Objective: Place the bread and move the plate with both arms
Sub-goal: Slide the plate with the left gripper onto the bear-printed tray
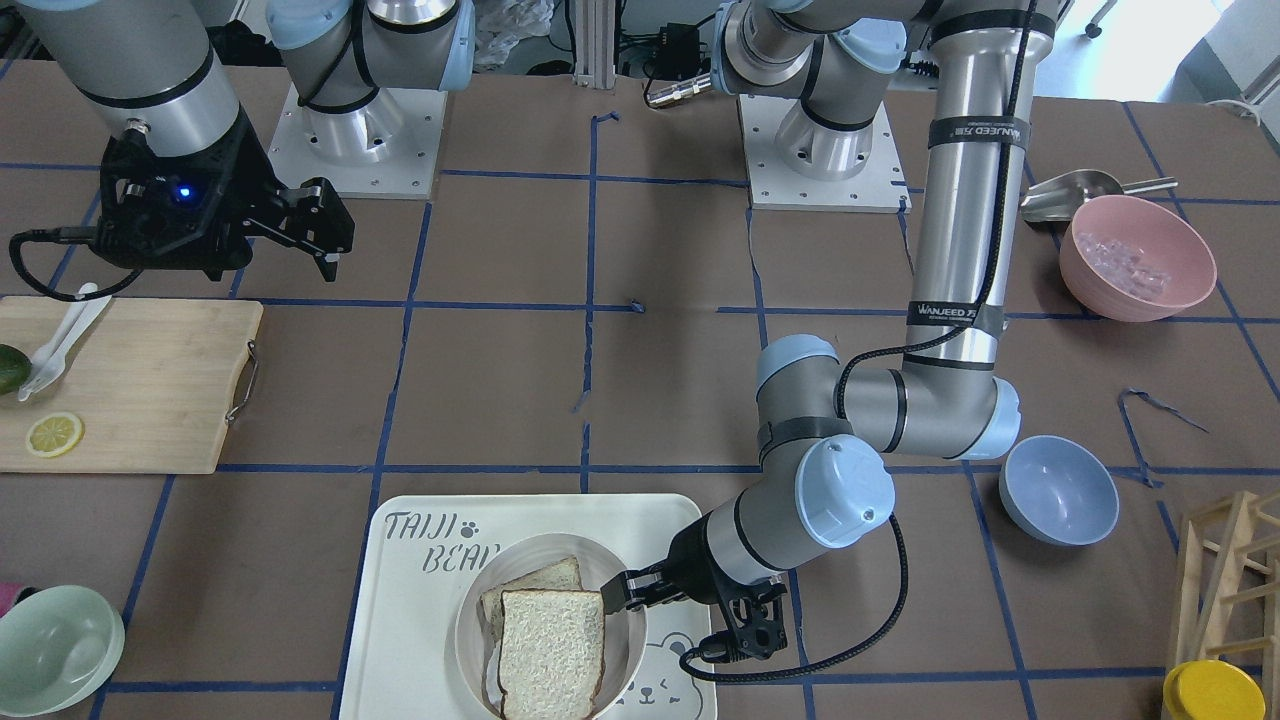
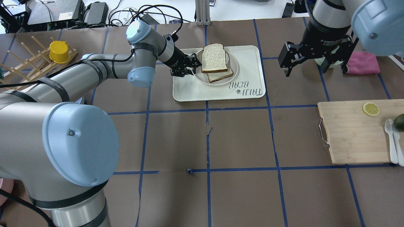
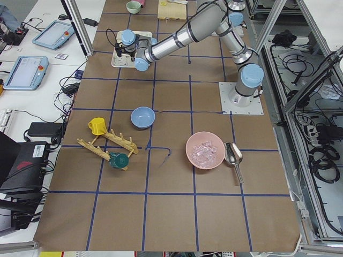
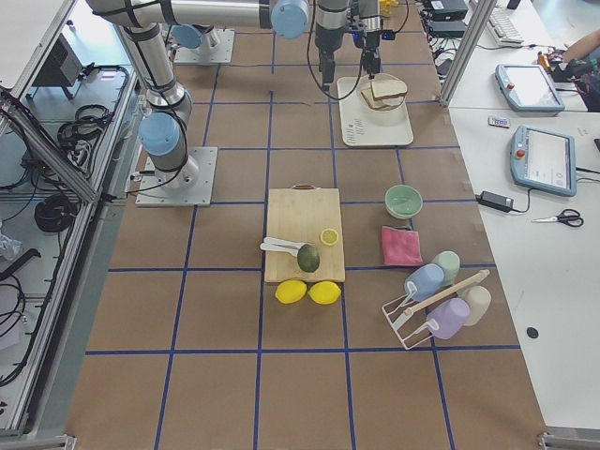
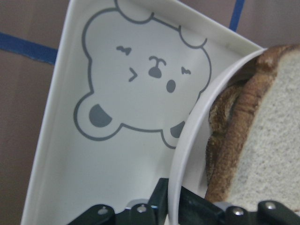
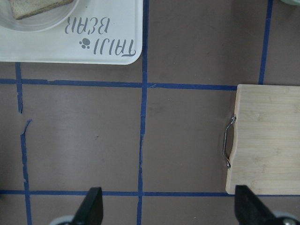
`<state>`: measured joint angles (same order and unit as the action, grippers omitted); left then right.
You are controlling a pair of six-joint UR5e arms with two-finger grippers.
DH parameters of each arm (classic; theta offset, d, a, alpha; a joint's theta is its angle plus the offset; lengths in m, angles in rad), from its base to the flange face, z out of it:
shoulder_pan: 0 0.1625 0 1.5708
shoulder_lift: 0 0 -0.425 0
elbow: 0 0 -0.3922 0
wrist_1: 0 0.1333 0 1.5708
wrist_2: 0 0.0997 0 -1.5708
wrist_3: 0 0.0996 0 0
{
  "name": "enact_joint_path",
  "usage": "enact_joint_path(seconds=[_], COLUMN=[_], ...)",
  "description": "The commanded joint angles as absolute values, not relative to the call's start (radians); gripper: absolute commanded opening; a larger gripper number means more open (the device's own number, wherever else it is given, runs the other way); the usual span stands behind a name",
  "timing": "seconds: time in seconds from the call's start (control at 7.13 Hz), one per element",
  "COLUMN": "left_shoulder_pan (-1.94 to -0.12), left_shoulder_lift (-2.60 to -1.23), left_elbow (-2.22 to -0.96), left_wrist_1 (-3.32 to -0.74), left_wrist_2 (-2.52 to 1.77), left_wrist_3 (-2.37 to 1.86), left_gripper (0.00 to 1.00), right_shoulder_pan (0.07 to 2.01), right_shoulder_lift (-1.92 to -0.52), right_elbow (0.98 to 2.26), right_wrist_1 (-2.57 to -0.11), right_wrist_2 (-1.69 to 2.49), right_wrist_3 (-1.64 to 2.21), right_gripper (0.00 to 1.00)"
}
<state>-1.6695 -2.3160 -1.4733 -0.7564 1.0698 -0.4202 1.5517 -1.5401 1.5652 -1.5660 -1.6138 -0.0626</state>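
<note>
The cream-white plate [image 1: 466, 632] sits on the bear-printed tray [image 1: 400, 620] and holds two slices. The bread [image 1: 552, 652], with pale crumb and dark crust, lies on top of a tanner slice [image 1: 535, 578]. It also shows in the overhead view [image 2: 214, 57] and at the right of the left wrist view [image 5: 276, 140]. My left gripper [image 1: 625, 590] is shut on the plate's rim [image 5: 187, 140], at the plate's left side in the overhead view [image 2: 189, 65]. My right gripper [image 2: 317, 72] hangs open and empty above the table, to the right of the tray [image 2: 189, 91].
A wooden cutting board [image 2: 353, 135] with a lemon slice, an avocado and white utensils lies at the right. A pink cloth [image 2: 366, 63] lies behind the right gripper. A pale green bowl [image 1: 55, 650], a blue bowl [image 1: 1058, 490], a pink bowl [image 1: 1137, 258] and a wooden rack [image 2: 38, 60] stand around the edges.
</note>
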Motion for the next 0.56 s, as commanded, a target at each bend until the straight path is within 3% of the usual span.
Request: enact_joint_path(seconds=[0.0, 0.42], left_shoulder_pan=[-1.675, -1.671], left_shoulder_lift=[-2.316, -2.213], left_elbow=[-1.470, -1.421], left_wrist_1=[-0.753, -0.826], left_wrist_2=[1.071, 1.085], left_wrist_3=[-0.469, -0.466], left_gripper=[0.56, 0.91], right_shoulder_pan=[1.552, 1.552], right_shoulder_lift=[-1.540, -1.540], right_elbow=[1.565, 1.565], right_wrist_1=[-1.566, -1.560], right_wrist_2=[-1.614, -1.614], right_wrist_3=[-0.061, -0.064], right_gripper=[1.00, 1.00])
